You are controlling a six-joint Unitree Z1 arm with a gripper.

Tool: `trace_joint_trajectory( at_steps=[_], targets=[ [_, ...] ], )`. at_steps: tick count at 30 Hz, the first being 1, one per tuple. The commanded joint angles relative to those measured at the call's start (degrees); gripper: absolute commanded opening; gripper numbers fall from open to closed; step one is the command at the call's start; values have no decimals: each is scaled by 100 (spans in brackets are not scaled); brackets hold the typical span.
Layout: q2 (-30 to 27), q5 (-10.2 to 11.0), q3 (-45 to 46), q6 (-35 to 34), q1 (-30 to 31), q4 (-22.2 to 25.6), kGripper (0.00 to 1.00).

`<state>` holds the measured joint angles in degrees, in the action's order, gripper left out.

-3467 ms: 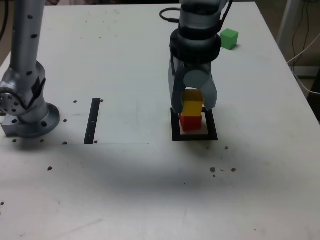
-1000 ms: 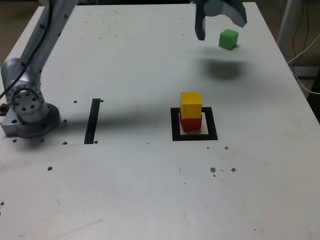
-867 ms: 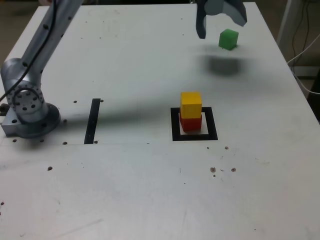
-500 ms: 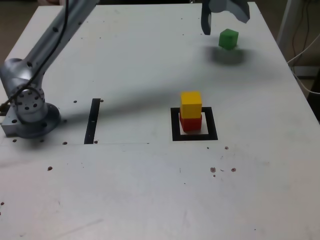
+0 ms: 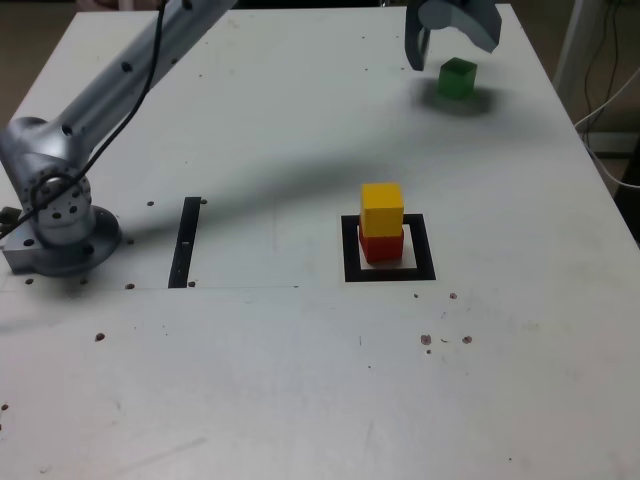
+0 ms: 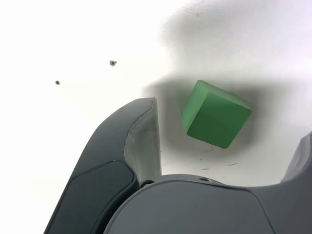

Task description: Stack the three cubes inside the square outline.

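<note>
From my station I see the end effector (image 5: 458, 58) spread wide and holding nothing, hovering above the bench (image 5: 270, 370) near the green cube (image 5: 457, 78), in the exterior view's upper right. The yellow cube (image 5: 382, 209) sits on the red cube (image 5: 382, 247), which stands inside the square outline (image 5: 426, 247); the green one lies outside it, well apart from the pair.
</note>
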<state>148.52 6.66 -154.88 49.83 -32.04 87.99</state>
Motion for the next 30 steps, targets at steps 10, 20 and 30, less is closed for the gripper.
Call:
trace_joint_trajectory(
  at_steps=[10, 20, 30],
  targets=[
    [181, 17, -226, 1012, 37, -1, 97],
    [296, 133, -428, 1179, 124, -65, 93],
    [517, 293, -535, 1206, 270, -63, 79]
  ],
)
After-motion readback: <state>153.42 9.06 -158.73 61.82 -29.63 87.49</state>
